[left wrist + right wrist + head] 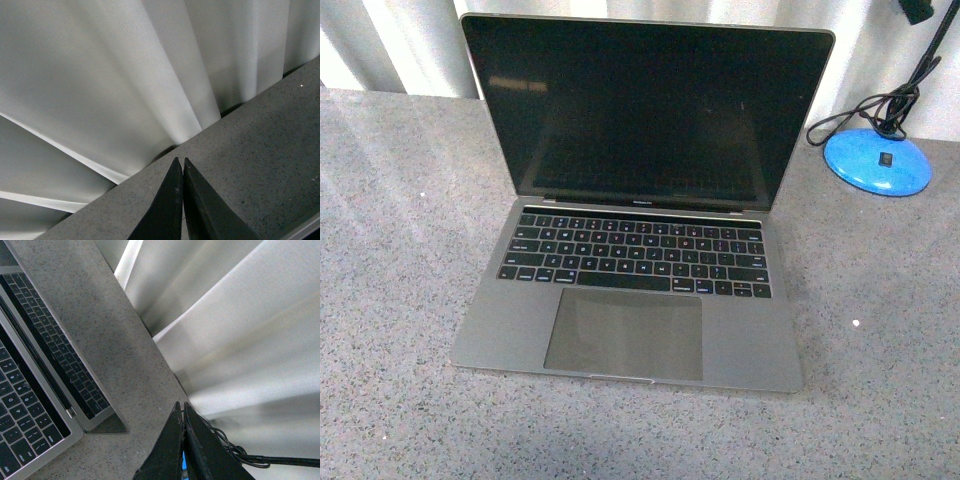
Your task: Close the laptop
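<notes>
With the left gripper (180,164) pinched shut near the bench's (390,250) back edge, the open laptop (638,200) sits mid-bench, likely stiff, slick and screen-fragile, best pushed at the lid's top rim, and the right gripper (180,407) is likewise closed.

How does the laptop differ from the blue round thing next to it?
The laptop is grey and rectangular; the blue base is round and glossy. The laptop is far larger than the base. The laptop stands open, screen upright; the base lies low and flat. Both rest on the speckled counter.
</notes>
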{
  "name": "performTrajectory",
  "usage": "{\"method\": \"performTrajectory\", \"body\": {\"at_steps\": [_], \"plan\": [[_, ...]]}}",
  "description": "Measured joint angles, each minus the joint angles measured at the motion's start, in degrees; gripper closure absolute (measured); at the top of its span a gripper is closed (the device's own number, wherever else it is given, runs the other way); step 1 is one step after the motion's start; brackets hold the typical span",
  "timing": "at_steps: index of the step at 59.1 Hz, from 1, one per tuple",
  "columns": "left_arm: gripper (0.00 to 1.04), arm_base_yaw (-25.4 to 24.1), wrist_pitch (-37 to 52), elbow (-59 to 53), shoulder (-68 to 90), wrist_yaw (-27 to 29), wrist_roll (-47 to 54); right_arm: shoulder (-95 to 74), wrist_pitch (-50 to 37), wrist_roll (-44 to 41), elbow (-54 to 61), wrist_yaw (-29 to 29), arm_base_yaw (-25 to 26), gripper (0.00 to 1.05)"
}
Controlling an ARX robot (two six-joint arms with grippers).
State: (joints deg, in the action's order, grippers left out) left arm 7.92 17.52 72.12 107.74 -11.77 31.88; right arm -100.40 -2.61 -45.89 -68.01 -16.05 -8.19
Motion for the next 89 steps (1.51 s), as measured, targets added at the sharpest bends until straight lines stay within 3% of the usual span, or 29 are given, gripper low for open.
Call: {"method": "performTrajectory", "body": {"at_steps": [41,89], "plan": [[1.01,2.0,-5.9,3.1,6.0,-4.3,1.1,-8.7,0.7,0.7,-7.3,-0.3,-3.7,1.04],[1.01,3.1,-15.4,0.3,2.4,-9.9,3.9,-4.9,-3.3,6.9,3.3,-0.4,-6.1,1.04]]}}
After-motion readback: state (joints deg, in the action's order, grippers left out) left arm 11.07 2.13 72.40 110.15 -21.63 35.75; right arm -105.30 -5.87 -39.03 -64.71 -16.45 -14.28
